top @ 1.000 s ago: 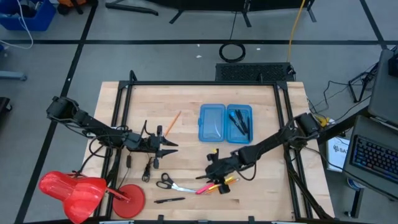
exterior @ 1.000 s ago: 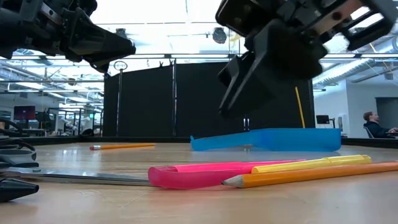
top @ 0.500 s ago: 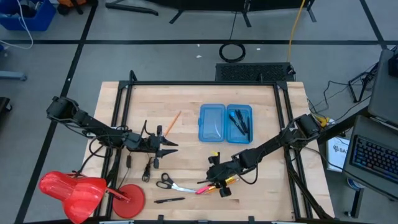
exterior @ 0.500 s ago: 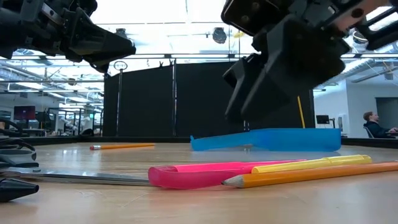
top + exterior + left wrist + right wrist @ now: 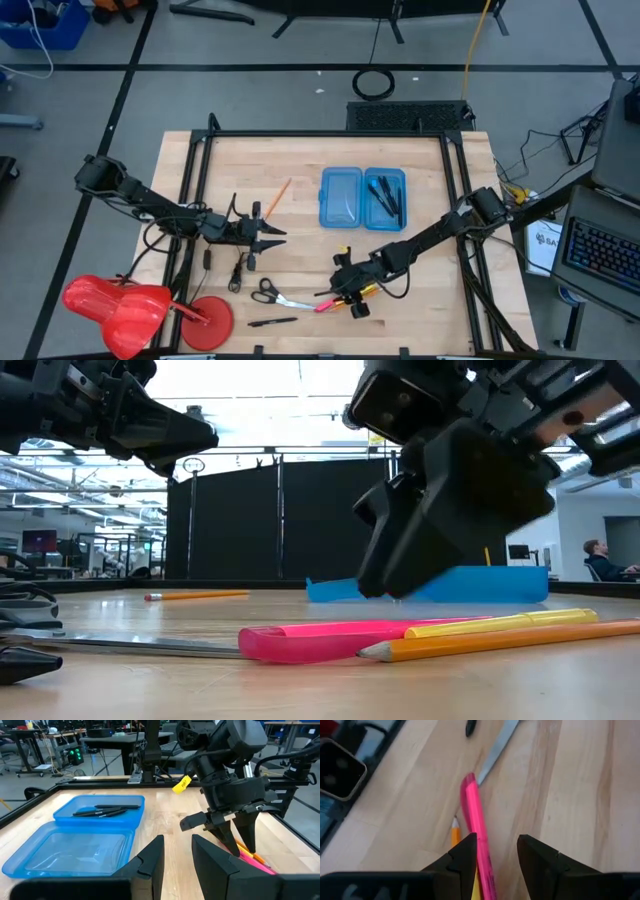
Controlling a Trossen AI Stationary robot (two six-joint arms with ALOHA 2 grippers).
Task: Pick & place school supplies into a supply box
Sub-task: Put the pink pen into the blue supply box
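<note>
The pink marker point(image 5: 476, 815) lies on the table near the front edge, beside a yellow marker point(image 5: 500, 623) and an orange pencil point(image 5: 500, 641). My right gripper point(image 5: 497, 840) is open just above them, slanting down, with one finger on either side of the pink marker. The blue supply box point(image 5: 362, 198) lies open flat at the far middle, with black pens point(image 5: 105, 811) in its right half. The scissors point(image 5: 266, 292) and a black pen point(image 5: 272, 322) lie to the left of the markers. My left gripper point(image 5: 278, 236) hovers open, left of centre.
A second orange pencil point(image 5: 277, 194) lies left of the box. A red plastic object point(image 5: 130, 305) sits at the near left corner. A black frame point(image 5: 450, 140) borders the table. There is bare wood between the markers and the box.
My right gripper has sunk toward the markers and crept a little toward the table's near edge. The left arm and the supplies have not moved.
</note>
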